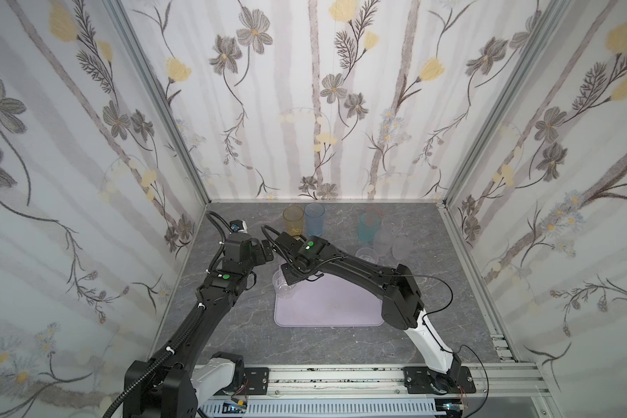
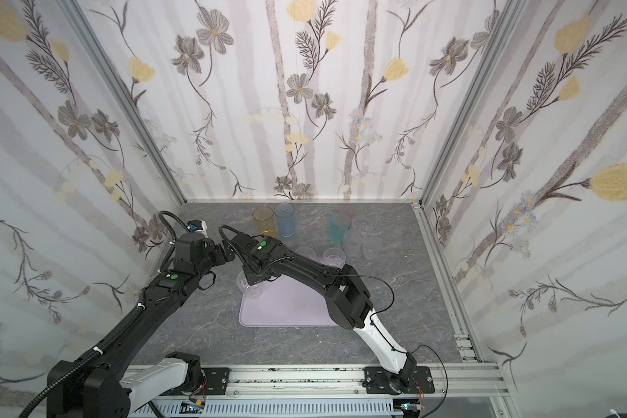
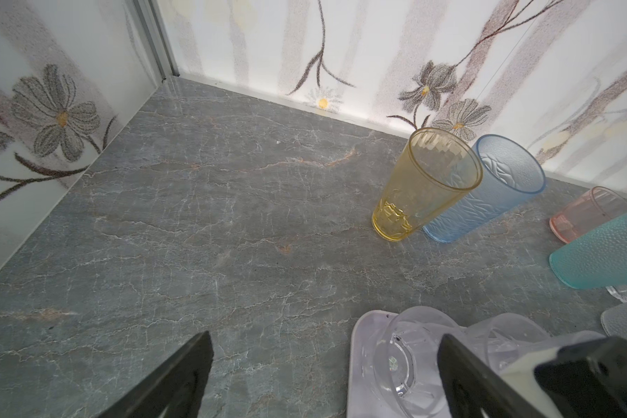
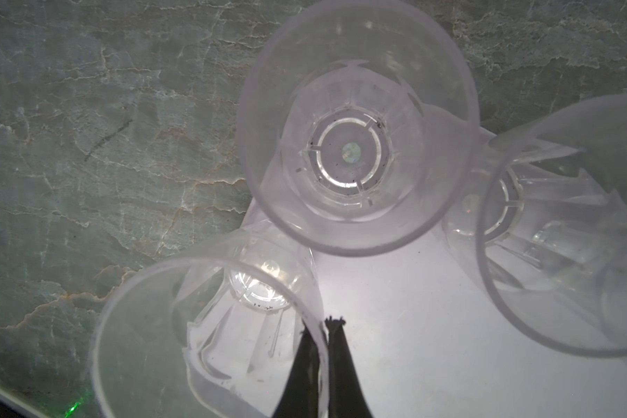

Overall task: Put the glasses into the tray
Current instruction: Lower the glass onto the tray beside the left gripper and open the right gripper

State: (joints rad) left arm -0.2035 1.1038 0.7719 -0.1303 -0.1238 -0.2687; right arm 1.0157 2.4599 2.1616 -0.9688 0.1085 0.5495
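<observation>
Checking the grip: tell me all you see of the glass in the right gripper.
The clear glass is a short, empty, see-through tumbler, plastic-looking, with a faceted lower wall and thick round base. It is mouth-up at the tray's left edge; whether it rests there is unclear. The right gripper pinches its rim, one finger inside.

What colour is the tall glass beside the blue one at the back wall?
The tall glass is see-through amber yellow; the left wrist view shows it best.
</observation>
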